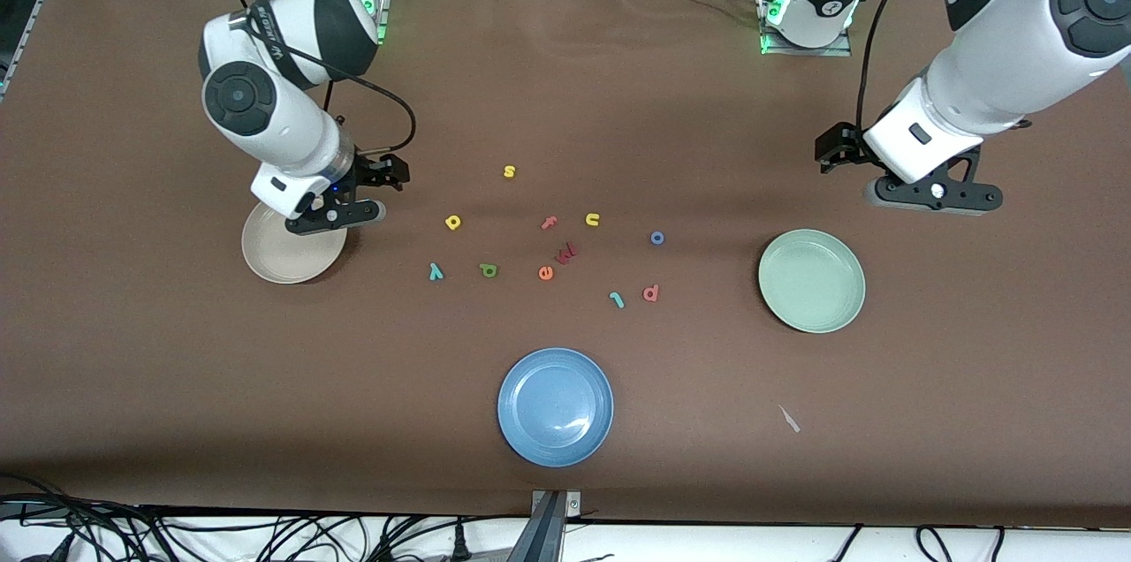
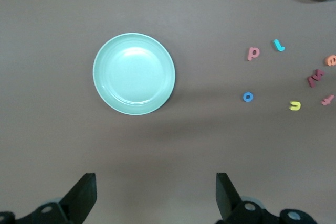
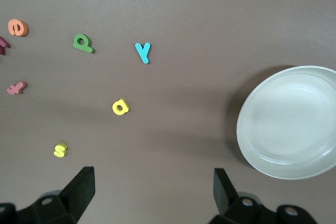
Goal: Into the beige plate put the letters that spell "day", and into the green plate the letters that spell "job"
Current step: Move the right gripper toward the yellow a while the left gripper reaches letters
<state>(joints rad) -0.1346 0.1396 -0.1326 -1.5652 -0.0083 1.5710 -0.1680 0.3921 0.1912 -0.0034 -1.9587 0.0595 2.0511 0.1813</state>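
The yellow bowl-and-stem letter (image 1: 453,223), teal "y" (image 1: 436,271) and dark green letter (image 1: 489,270) lie mid-table, toward the beige plate (image 1: 287,266). My right gripper (image 1: 336,213) hangs open and empty over that plate's rim. In the right wrist view these letters are the yellow (image 3: 121,107), the teal (image 3: 143,52) and the green (image 3: 82,42). The blue "o" (image 1: 656,238), teal "l" (image 1: 617,299) and salmon letter (image 1: 650,292) lie toward the green plate (image 1: 811,279). My left gripper (image 1: 937,191) hovers open and empty over bare table beside that plate.
A blue plate (image 1: 555,406) sits nearest the front camera. Among the task letters lie a yellow "s" (image 1: 509,171), yellow "u" (image 1: 592,219), pink "f" (image 1: 549,223), dark red "w" (image 1: 566,254) and orange "e" (image 1: 545,273). A small white scrap (image 1: 789,419) lies near the front edge.
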